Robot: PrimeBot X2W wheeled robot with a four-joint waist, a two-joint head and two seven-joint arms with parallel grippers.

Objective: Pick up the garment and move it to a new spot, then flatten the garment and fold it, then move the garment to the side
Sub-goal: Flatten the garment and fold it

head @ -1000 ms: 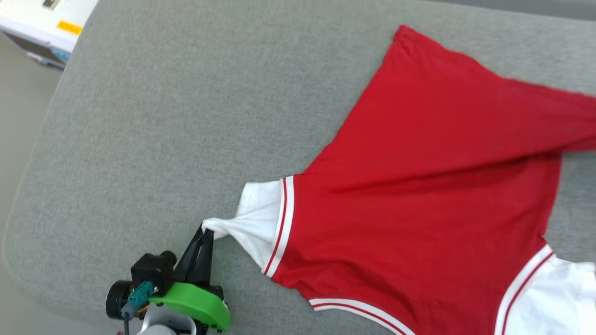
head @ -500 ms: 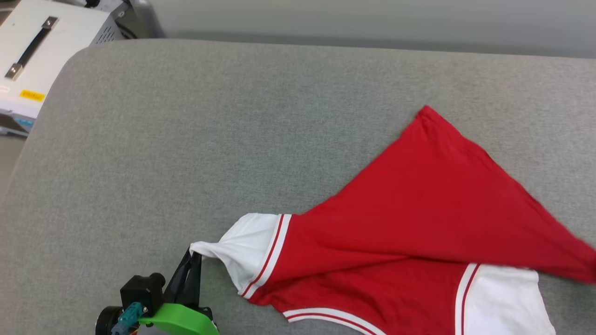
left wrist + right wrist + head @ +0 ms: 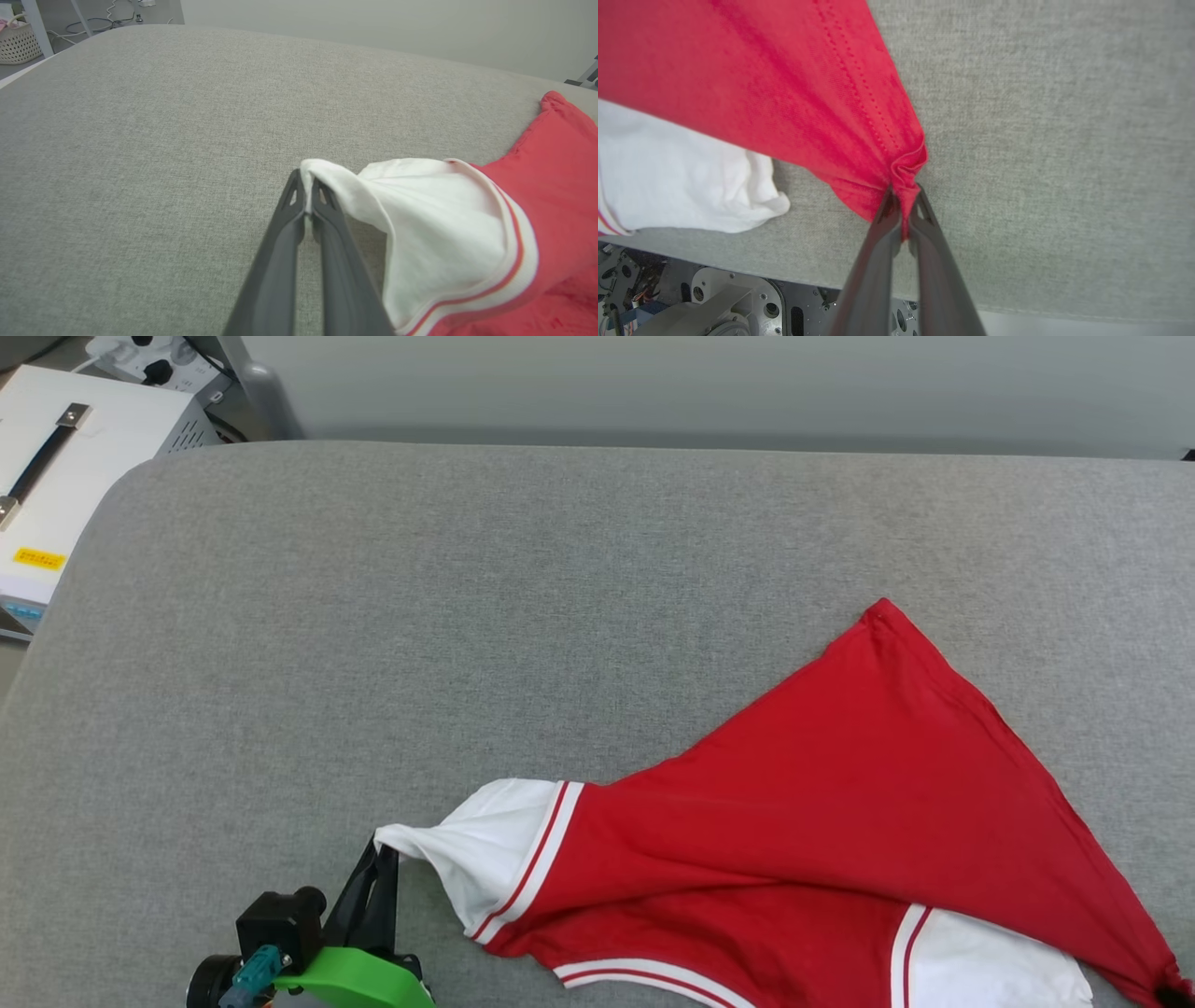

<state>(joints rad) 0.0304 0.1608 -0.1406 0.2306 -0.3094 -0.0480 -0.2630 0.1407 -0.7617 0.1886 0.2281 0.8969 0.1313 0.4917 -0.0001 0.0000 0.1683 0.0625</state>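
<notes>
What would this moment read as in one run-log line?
left gripper: shut on white sleeve tip | right gripper: shut on red hem corner | garment: stretched between both, creased, not flat | surface: grey pad

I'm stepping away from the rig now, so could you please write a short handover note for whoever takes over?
Left gripper: shut on the edge of the white sleeve of the red jersey T-shirt.
Right gripper: shut on a bunched red corner.
T-shirt: lies on the grey padded surface, stretched between the grippers, with a red flap draped over the other sleeve.
Done: both grasps are made.
Left: flatten, fold, move aside.
</notes>
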